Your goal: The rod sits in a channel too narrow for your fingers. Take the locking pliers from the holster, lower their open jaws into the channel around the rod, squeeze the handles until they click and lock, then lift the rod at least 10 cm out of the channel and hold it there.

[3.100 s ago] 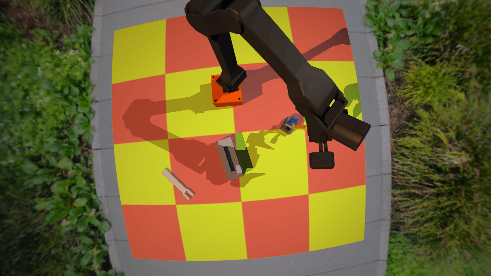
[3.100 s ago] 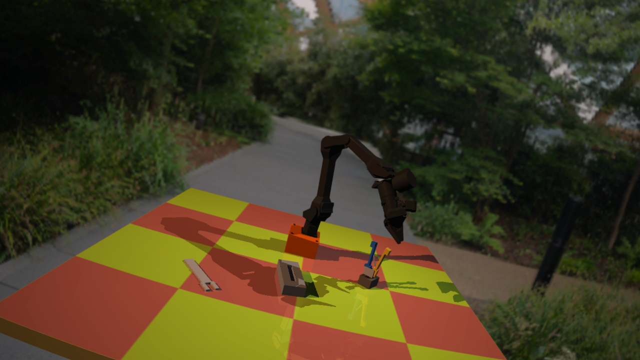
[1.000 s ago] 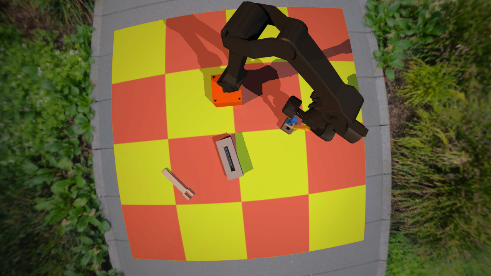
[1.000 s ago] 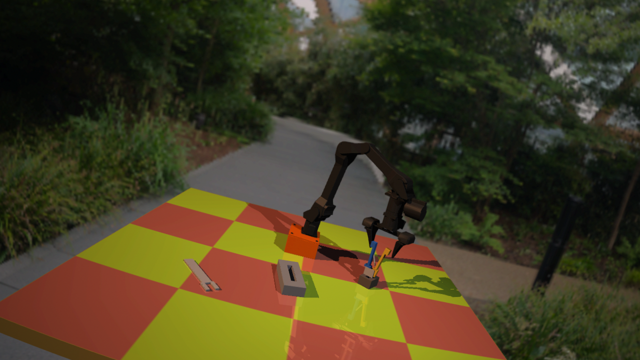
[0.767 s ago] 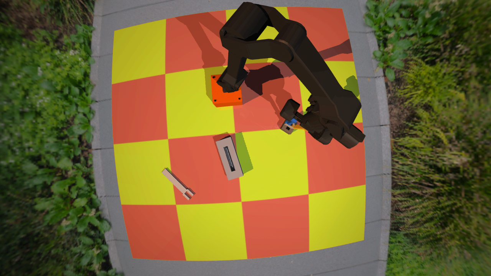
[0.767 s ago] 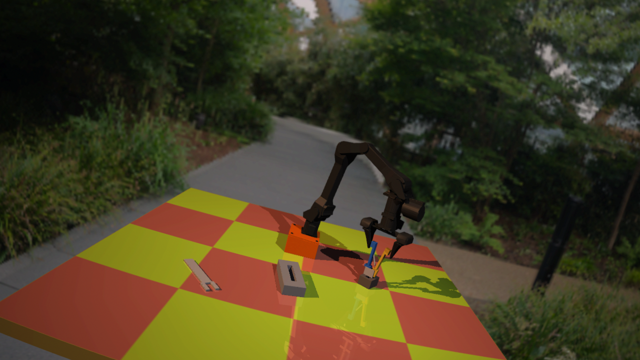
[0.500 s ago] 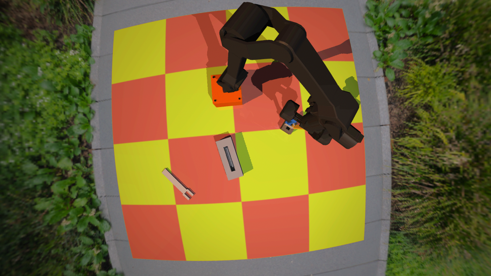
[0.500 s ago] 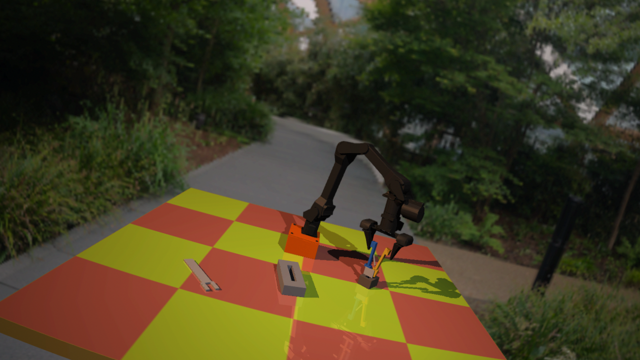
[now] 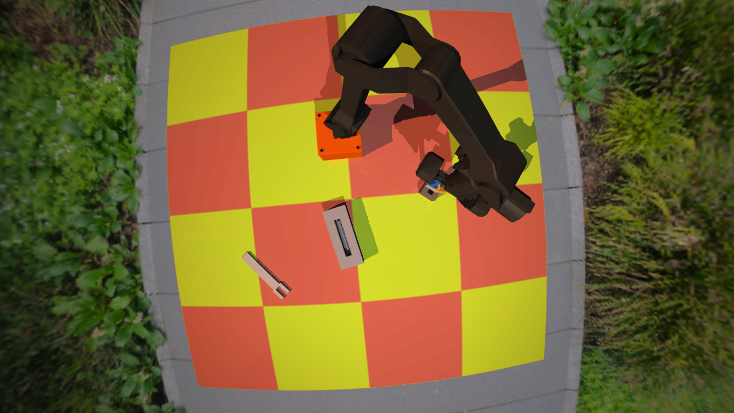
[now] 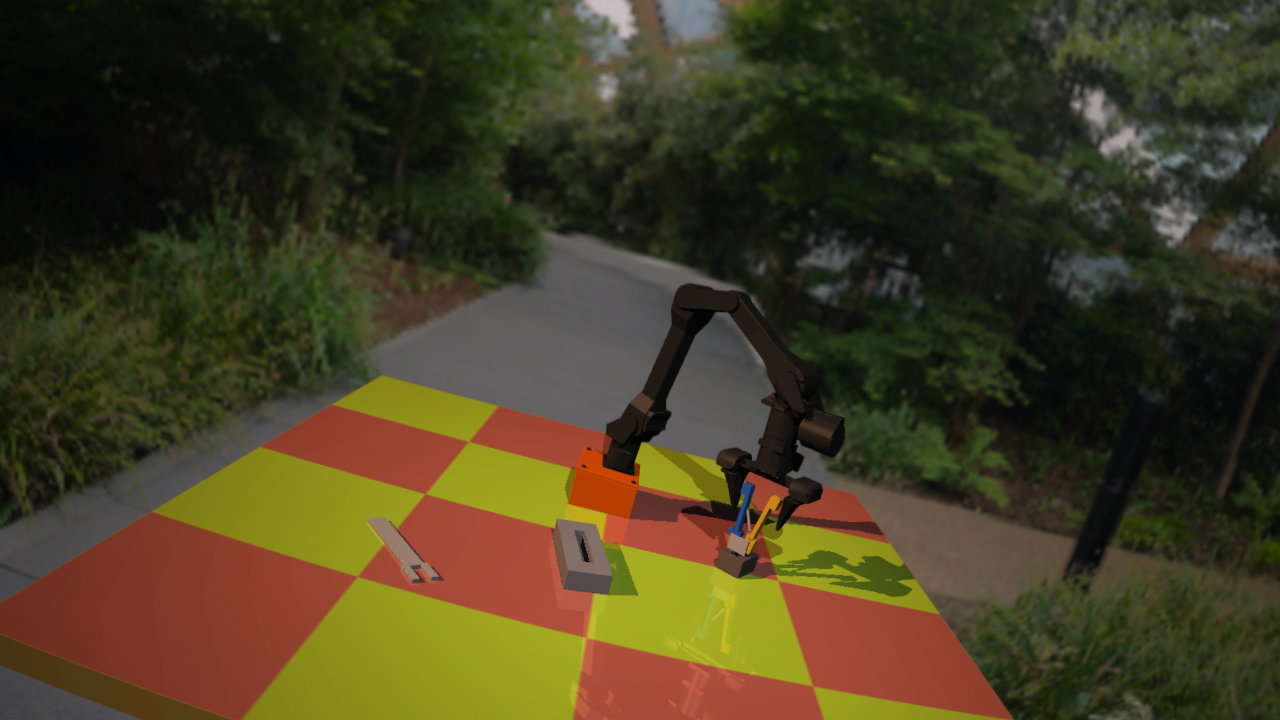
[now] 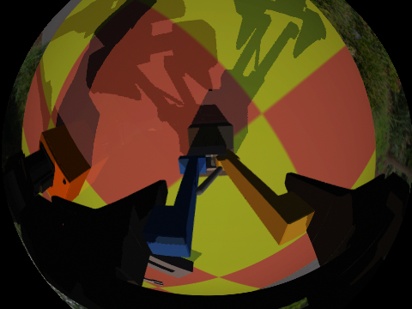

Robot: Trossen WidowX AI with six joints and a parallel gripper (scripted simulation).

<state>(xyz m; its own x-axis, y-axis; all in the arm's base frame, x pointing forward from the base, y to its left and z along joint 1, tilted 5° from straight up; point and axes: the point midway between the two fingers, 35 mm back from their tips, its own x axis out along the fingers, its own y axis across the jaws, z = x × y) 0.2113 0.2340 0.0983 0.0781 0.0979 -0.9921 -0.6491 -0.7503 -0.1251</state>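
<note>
Upright in the small holster (image 9: pixel 428 192) (image 10: pixel 735 563), the locking pliers (image 9: pixel 435 183) (image 10: pixel 739 542) (image 11: pixel 209 164) splay a blue and an orange handle beneath the gripper (image 10: pixel 762 510) (image 11: pixel 227 182), whose jaws stand wide apart, gripping nothing; they look rigid, probably light (their smooth handles perhaps slippery), best taken across both handles near the tops, squeezed evenly

- Around my surface (image 9: pixel 410 339) (image 10: pixel 465 644) (image 11: pixel 240 206) I see red and yellow checks.
- Grey paving (image 9: pixel 564 256) (image 10: pixel 572 286) borders it in the top view and runs back at upper centre of the exterior.
- Leafy plants (image 9: pixel 87 169) fill the top view's left side.
- I see dark trees (image 10: pixel 895 179) at upper right, pale light between branches, and a black post (image 10: pixel 1114 492) at right.
</note>
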